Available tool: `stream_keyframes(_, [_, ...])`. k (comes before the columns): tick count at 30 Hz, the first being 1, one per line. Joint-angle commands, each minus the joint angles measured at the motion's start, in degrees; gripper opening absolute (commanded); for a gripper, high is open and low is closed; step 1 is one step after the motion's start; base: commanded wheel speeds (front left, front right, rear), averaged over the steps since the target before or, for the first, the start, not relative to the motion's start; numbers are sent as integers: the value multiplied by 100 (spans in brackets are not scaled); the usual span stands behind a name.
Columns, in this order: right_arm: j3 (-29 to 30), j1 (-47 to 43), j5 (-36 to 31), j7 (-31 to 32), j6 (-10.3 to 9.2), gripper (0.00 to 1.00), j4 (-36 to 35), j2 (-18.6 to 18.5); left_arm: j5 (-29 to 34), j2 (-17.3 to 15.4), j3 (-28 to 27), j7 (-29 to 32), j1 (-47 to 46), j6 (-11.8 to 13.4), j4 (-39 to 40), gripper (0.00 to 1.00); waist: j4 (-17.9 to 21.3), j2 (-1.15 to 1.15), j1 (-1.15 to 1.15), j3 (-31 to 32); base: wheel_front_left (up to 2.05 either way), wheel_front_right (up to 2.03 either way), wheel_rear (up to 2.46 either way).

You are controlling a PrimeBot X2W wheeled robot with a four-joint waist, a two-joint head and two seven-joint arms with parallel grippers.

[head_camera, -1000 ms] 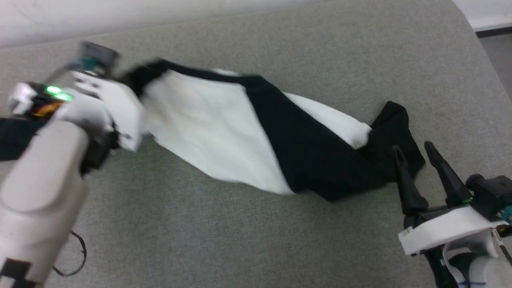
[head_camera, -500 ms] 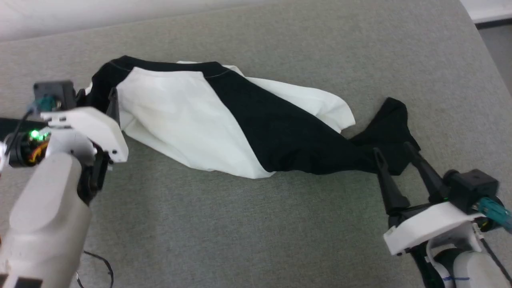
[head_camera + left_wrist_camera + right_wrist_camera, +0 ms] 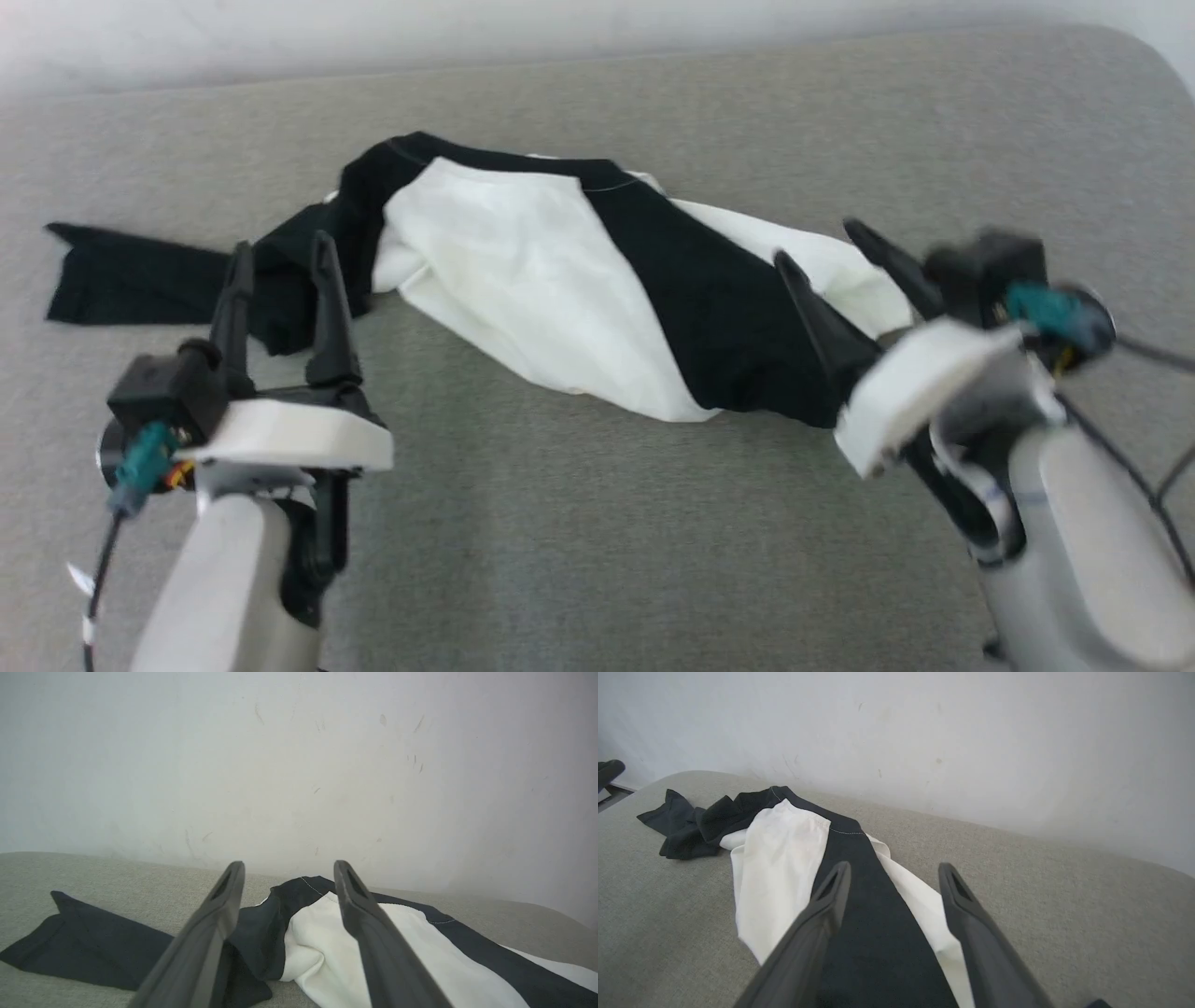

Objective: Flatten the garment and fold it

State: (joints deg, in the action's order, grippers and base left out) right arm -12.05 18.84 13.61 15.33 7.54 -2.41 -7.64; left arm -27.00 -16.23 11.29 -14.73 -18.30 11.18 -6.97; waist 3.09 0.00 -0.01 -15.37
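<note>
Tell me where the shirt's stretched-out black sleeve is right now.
The black sleeve lies flat on the grey surface at the head view's left, just beyond the left gripper.

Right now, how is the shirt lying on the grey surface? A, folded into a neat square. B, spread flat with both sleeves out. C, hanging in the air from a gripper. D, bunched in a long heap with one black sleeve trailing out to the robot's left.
D: the shirt lies crumpled in a long heap on the grey surface, with one black sleeve stretched out to the left.
</note>
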Motion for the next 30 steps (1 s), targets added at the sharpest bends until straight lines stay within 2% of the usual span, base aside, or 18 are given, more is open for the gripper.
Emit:
stream_keyframes(1, [-157, 433, 134, 111, -5, 100, 239, -69, 226, 209, -131, -25, 233, -71, 272, 100, -343, 0, 1, -21, 0, 0, 0])
stream_keyframes(6, [-445, 1478, 517, 495, -5, 100, 1176, -61, 702, 762, -404, -26, 501, -421, 649, 100, -720, 0, 1, -221, 0, 0, 0])
stream_keyframes(11, [-586, 2441, 908, 972, -5, 100, 2191, -5, 1004, 1126, -599, -26, 451, -792, 625, 100, -1097, 0, 1, -478, 0, 0, 0])
stream_keyframes(16, [-632, 3094, 1026, 1578, -5, 100, 3155, -112, 1123, 1287, -706, -26, 384, -999, 528, 100, -1399, 0, 1, -658, 0, 0, 0])
stream_keyframes(21, [-620, 3409, 1086, 2177, -5, 100, 3792, -183, 1164, 1328, -747, -27, 375, -1094, 460, 100, -1555, 0, 1, -722, 0, 0, 0])
stream_keyframes(22, [-620, 3445, 1144, 2285, -5, 87, 3854, -175, 1154, 1330, -744, -27, 380, -1095, 455, 100, -1563, 0, 1, -727, 0, 0, 0])
stream_keyframes(23, [-608, 3479, 1195, 2369, -5, 40, 3903, -174, 1124, 1332, -735, -27, 385, -1090, 454, 100, -1567, 0, 1, -729, 0, 0, 0])
stream_keyframes(25, [-610, 3521, 1309, 2529, -5, 0, 3945, -172, 1081, 1333, -717, -27, 393, -1066, 449, 100, -1564, 0, 1, -722, 0, 0, 0])
stream_keyframes(30, [-734, 3430, 1690, 2557, -5, 0, 3558, -190, 1063, 1334, -709, -27, 414, -1019, 386, 100, -1465, 0, 1, -602, 0, 0, 0])
